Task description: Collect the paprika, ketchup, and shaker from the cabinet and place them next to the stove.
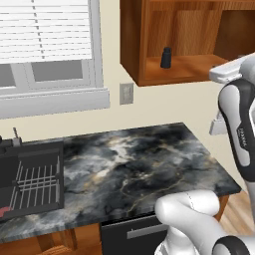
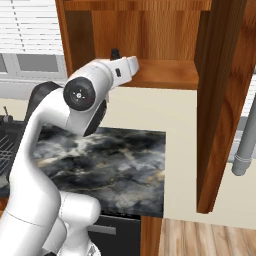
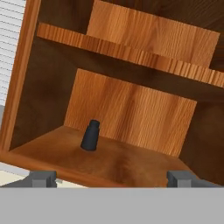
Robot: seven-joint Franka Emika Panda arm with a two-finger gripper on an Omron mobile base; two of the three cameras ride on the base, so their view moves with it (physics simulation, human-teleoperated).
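Note:
The cabinet (image 1: 133,47) stands open, its wood interior facing the hand view. A small dark tapered shaker (image 3: 90,136) stands upright on the bottom shelf (image 3: 127,164), left of centre; it also shows as the shaker (image 1: 166,58) and, half hidden behind my arm, the shaker (image 2: 115,53). My gripper (image 3: 113,179) is open just in front of the shelf's edge, short of the shaker and to its right, with nothing between its fingertips (image 3: 43,178). The paprika, the ketchup and the stove are out of view.
The open cabinet door (image 2: 220,100) juts out at my right. Below lies a dark marble counter (image 1: 144,164) with a black dish rack (image 1: 32,182) at its left end. A wall outlet (image 1: 126,93) and a window with blinds (image 1: 47,30) sit behind.

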